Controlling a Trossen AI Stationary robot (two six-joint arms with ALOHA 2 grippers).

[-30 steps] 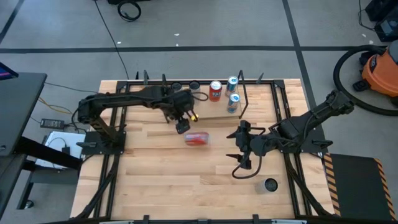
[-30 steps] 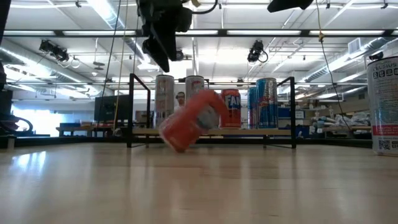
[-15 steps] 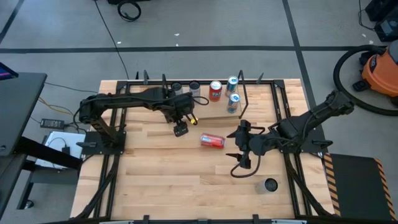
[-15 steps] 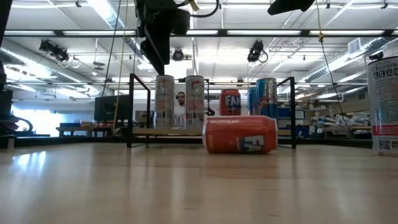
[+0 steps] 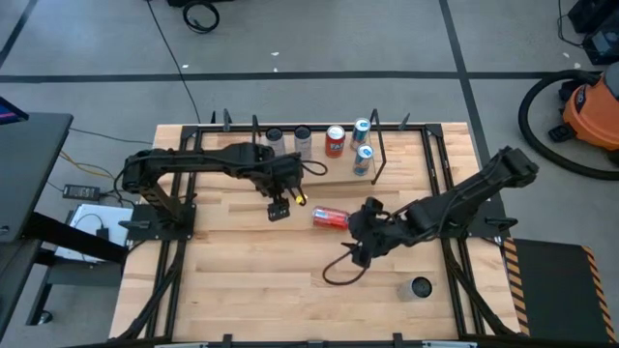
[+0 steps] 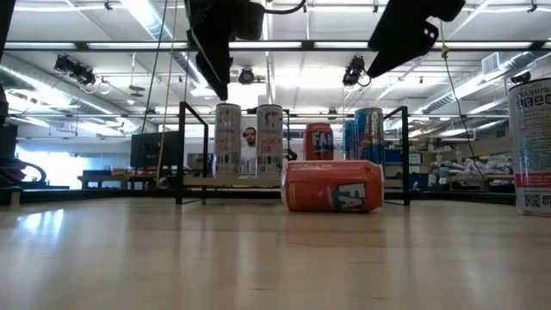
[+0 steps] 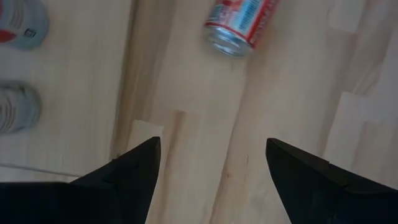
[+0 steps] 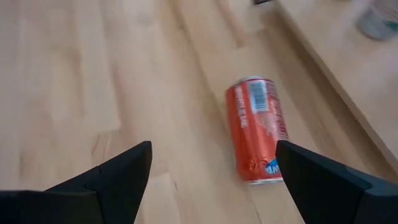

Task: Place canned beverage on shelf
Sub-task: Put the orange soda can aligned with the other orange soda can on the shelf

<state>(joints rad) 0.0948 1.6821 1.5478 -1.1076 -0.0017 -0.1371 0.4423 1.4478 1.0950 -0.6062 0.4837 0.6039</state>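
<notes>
Orange can (image 5: 331,218) lies on its side on table (image 5: 242,280), just in front of shelf (image 5: 334,177), not on it. Shelf already holds 5 upright cans: 2 silver (image 5: 287,141), 1 red (image 5: 335,140), 2 blue (image 5: 363,155).

L gripper (image 5: 279,206) hangs above table, left of the can, apart from it. Jaws part open, empty. Wrist view: can off beyond the fingers, nothing between them.

R gripper (image 5: 360,242) near the can's right end, raised, angled toward it. Jaws wide, empty. Wrist view: can (image 8: 257,129) ahead between the finger lines, not reached.

Risks, judged:
- Can on its side = free to roll. A finger touching one flank first would likely push it off, toward shelf rods or under L gripper.
- Grip across the round body w/ jaws off-axis: may squirt out on closing.
- Picked sideways, it needs re-orienting before it stands; set down tilted, it could tip and knock the standing cans.
- Shelf's right part crowded by blue cans; free board looks to be mid/left. Rods could catch fingers on the way in.
- Both arms near same can: collision if both move.
</notes>
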